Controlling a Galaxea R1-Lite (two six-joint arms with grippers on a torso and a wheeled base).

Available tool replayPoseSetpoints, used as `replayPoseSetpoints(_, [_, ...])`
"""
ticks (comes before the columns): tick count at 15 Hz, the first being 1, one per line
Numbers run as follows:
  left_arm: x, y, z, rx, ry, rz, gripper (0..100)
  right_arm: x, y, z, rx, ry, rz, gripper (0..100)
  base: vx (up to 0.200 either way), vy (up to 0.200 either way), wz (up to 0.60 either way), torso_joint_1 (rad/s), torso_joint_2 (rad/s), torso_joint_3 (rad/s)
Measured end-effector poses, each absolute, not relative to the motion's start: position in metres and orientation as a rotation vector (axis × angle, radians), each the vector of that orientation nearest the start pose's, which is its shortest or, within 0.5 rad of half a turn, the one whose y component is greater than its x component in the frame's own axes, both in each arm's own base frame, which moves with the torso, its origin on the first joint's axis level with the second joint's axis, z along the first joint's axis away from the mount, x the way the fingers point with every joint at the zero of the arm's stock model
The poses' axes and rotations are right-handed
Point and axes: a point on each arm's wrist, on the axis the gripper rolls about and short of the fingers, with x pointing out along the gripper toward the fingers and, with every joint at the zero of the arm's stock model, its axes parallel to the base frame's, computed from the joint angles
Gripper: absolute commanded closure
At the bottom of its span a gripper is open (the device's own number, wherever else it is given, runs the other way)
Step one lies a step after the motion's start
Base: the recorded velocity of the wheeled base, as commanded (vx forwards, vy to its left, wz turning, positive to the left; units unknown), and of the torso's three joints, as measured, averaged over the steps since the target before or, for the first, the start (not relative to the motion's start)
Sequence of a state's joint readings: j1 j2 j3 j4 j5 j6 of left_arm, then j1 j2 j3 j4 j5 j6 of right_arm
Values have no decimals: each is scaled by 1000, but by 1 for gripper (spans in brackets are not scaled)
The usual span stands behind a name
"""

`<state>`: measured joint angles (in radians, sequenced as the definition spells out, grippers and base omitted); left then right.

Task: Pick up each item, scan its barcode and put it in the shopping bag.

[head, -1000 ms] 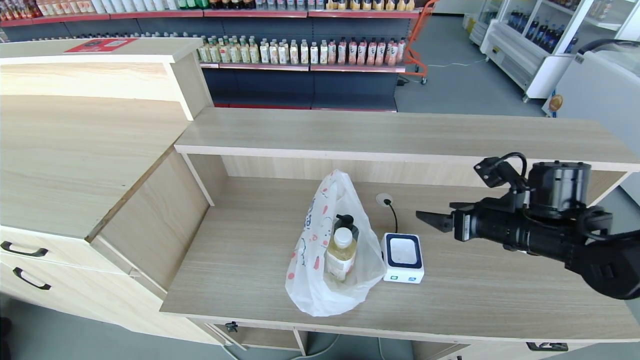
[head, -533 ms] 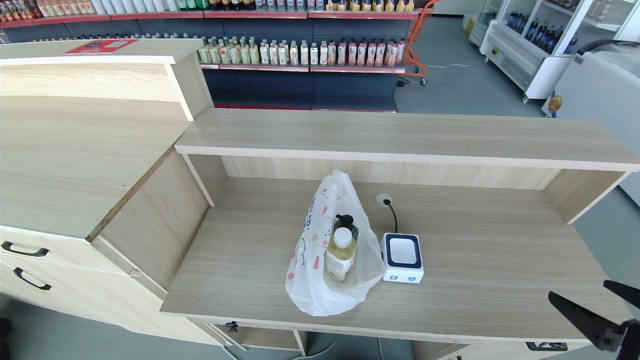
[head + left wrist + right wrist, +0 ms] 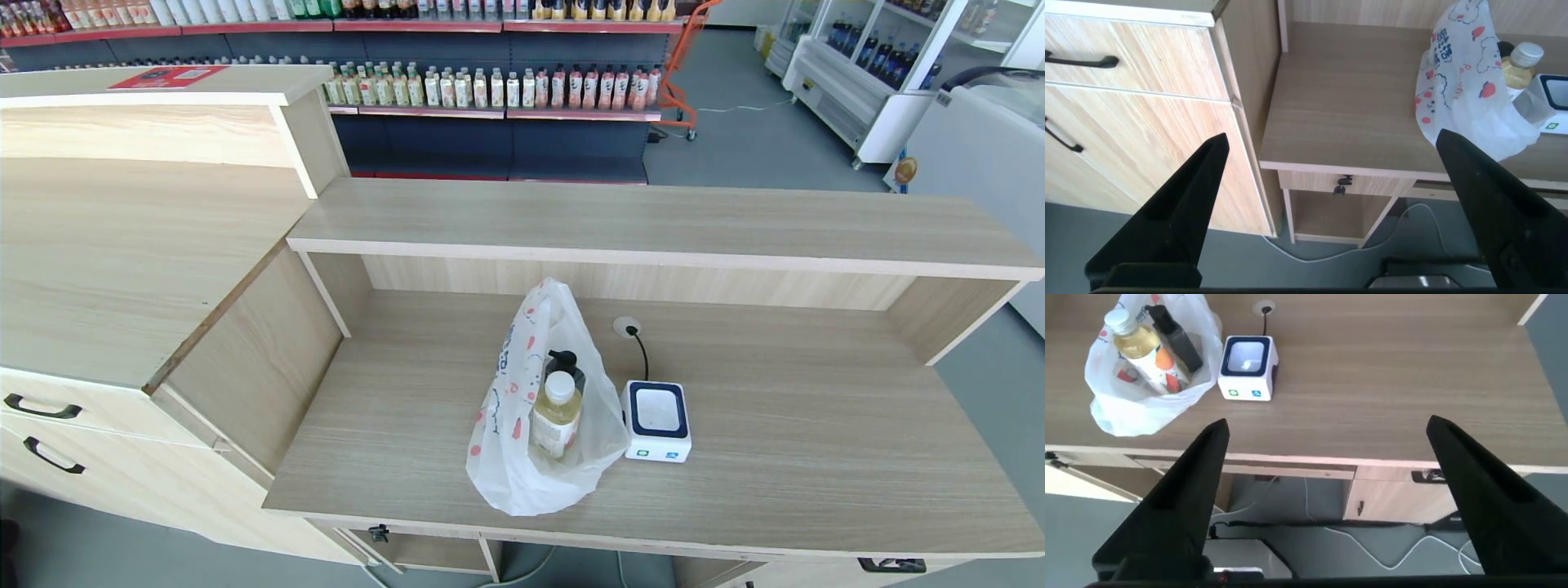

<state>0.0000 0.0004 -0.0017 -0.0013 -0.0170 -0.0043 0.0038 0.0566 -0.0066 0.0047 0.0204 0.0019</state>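
A white shopping bag (image 3: 522, 425) with red and blue print stands on the wooden counter (image 3: 775, 457). Inside it are a bottle of yellow drink (image 3: 558, 412) with a white cap and a black pump bottle (image 3: 565, 363) behind it. The white barcode scanner (image 3: 657, 420) sits just to the bag's right. My left gripper (image 3: 1331, 212) is open, high and off the counter's front left edge, the bag (image 3: 1458, 73) beyond it. My right gripper (image 3: 1327, 502) is open too, held in front of the counter's front edge, with the bag (image 3: 1147, 363) and scanner (image 3: 1247, 366) beyond it.
A raised shelf (image 3: 653, 220) runs along the counter's back. A taller cabinet (image 3: 122, 269) with drawers stands to the left. The scanner's cable runs to a grommet (image 3: 627, 326). Store shelves with bottles (image 3: 490, 86) lie behind.
My right arm, a second ago over the counter's right side, drew back to the lower right corner and has now left the head view. The bag and scanner stayed put.
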Motion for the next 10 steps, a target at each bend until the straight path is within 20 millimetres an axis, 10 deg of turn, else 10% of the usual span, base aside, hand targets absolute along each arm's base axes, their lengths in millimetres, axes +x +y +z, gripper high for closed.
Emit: replayPoseSetpoints(10, [-23, 0, 76, -5, -3, -17, 0, -23, 0, 76, -2, -4, 21, 100, 0, 0, 0, 0, 0, 0])
